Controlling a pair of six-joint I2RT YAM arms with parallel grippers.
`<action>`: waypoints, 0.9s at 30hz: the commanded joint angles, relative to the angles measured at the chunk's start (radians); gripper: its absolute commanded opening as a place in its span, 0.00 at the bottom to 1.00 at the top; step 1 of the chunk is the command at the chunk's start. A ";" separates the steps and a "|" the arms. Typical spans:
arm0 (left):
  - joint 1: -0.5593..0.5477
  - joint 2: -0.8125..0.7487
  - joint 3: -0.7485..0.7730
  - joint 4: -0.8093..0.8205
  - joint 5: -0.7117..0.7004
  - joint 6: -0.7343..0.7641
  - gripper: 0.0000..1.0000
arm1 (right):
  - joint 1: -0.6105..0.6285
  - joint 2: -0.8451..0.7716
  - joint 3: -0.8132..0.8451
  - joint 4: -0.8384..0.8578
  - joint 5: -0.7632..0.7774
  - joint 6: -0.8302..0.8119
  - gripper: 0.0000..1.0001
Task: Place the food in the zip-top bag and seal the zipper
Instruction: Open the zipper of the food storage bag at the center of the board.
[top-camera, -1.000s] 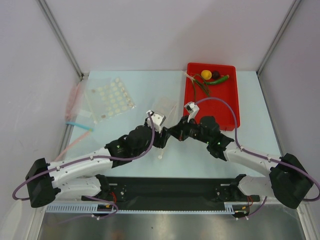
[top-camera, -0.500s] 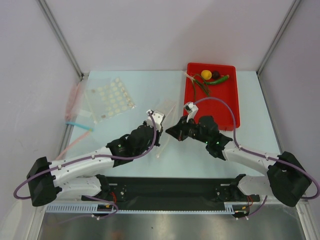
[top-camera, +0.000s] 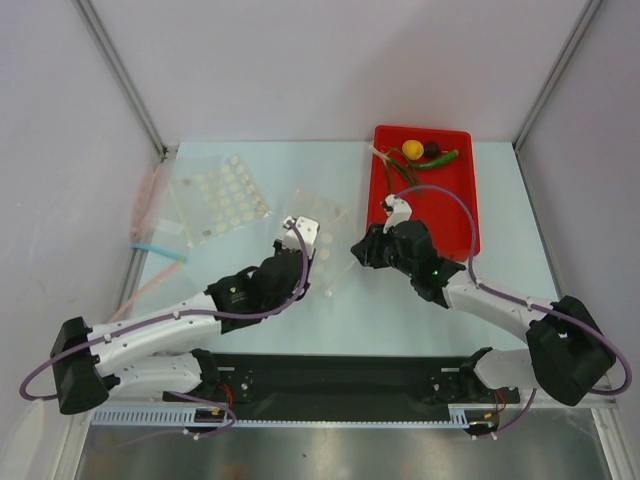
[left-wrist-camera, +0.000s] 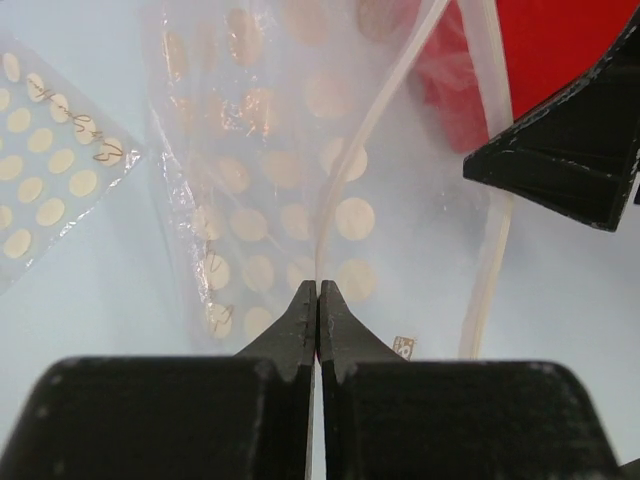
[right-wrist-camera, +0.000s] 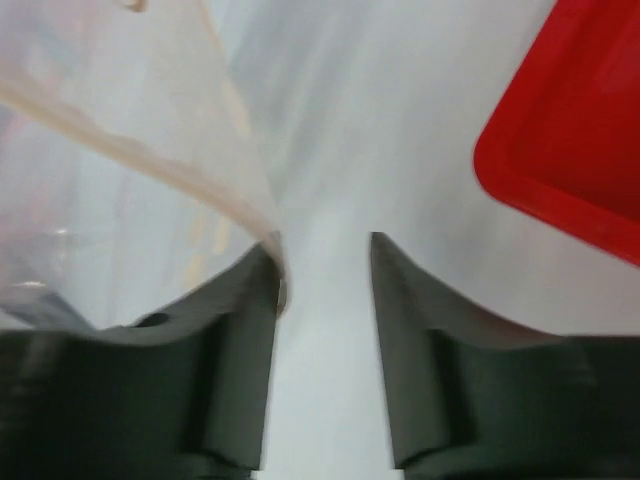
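Plastic zip-top bag (left-wrist-camera: 260, 200) is now pinched in our left tool (left-wrist-camera: 318, 300) only; right tool (right-wrist-camera: 325, 262) just let go, jaws apart, so we can grip the bag again and open it.

Pale walls (top-camera: 330, 60), light-blue tabletop (top-camera: 500, 255), metal corner posts (top-camera: 122, 75).

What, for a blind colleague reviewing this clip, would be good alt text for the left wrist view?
The left pincer is shut on the pale zipper of a clear dotted zip-top bag that spreads out ahead of it. A second dotted bag lies at the left edge, and a red tray shows at upper right.
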 joint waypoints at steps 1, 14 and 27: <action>-0.020 -0.023 0.083 -0.074 -0.065 -0.033 0.00 | 0.003 -0.014 0.038 -0.050 0.110 -0.052 0.50; -0.029 -0.020 0.065 -0.014 0.041 -0.026 0.00 | 0.106 -0.053 0.017 0.057 0.065 -0.136 0.48; -0.029 0.096 0.128 -0.098 -0.123 -0.030 0.00 | 0.190 -0.123 0.003 0.060 0.128 -0.188 0.05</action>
